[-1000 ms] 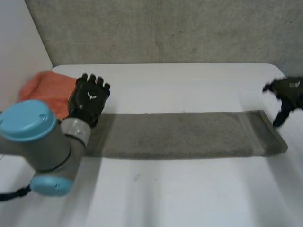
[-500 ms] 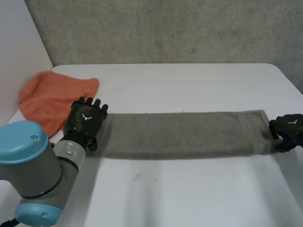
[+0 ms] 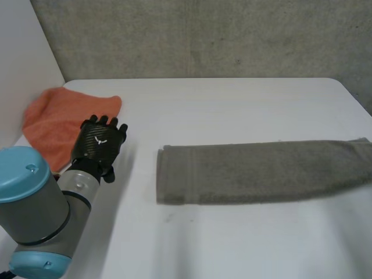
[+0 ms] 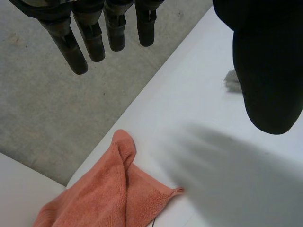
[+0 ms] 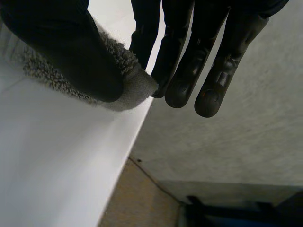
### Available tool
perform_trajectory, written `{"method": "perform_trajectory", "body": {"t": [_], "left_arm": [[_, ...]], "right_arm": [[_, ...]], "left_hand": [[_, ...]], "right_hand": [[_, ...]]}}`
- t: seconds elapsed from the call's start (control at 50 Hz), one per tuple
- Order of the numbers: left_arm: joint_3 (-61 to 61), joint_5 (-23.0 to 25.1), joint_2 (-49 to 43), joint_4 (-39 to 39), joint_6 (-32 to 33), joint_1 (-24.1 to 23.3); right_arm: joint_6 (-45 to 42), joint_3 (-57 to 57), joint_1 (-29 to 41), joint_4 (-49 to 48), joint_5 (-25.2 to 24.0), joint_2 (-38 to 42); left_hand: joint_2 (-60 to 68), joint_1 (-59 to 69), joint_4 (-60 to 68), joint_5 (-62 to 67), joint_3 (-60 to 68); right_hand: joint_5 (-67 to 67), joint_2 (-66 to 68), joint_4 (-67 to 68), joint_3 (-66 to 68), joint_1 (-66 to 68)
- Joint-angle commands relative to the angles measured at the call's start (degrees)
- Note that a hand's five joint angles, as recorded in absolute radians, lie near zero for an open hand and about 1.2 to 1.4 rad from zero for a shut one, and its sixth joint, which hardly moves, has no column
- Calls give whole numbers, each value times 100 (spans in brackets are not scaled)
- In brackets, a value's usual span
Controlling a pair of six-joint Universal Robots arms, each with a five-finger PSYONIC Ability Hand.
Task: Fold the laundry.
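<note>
Grey towel (image 3: 261, 171), a long folded strip, reaches the table's (image 3: 232, 104) right edge, where the right hand (image 5: 187, 40) pinches its end (thumb against fingers). Left hand (image 3: 100, 142), fingers straight and empty, near the orange cloth (image 3: 55, 122).

No words, labels or numbers can be read. A small white emblem (image 3: 100, 140), without letters, is seen on the back of the left hand (image 3: 95, 152).

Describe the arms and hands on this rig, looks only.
Left arm: thick grey cylindrical joint, light-blue cap, silver wrist collar. Left hand: black, weave-patterned back with a small white emblem. Right hand: black, smooth rounded fingertips, broad thumb.
</note>
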Motion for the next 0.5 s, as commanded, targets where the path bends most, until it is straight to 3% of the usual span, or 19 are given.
{"method": "perform_trajectory", "body": {"t": [0.02,0.2,0.3,0.44,0.46,0.5], "left_arm": [[-14,-8,112,2,-3,34],[-5,-26,261,2,-3,34],[4,-26,270,11,-3,16],[30,-35,270,2,-3,-72],[30,-35,270,11,-3,-89],[48,-35,270,11,-3,-125]], "right_arm": [[-144,-78,1352,-112,-258,-407],[-144,18,3760,-657,-882,-557],[-231,-34,4980,-947,-1207,-190],[-240,-280,5809,-1000,-1375,611],[-241,-315,5871,-992,-1297,716],[-214,-298,5872,-974,-1226,734]], "left_hand": [[-162,-122,-154,-272,-197],[-145,-106,-138,-255,-181],[-145,-106,-138,-255,-181],[-145,-106,-138,-255,-181],[-145,-106,-138,-255,-181],[-145,-106,-138,-255,-181]], "right_hand": [[1375,1269,1200,1244,2504],[1375,1269,1200,1244,2504],[1375,1269,1200,1244,2504],[1375,1269,1200,1244,2504],[-468,-573,-642,-599,661],[-2346,-2451,-2520,-2477,-1217]]}}
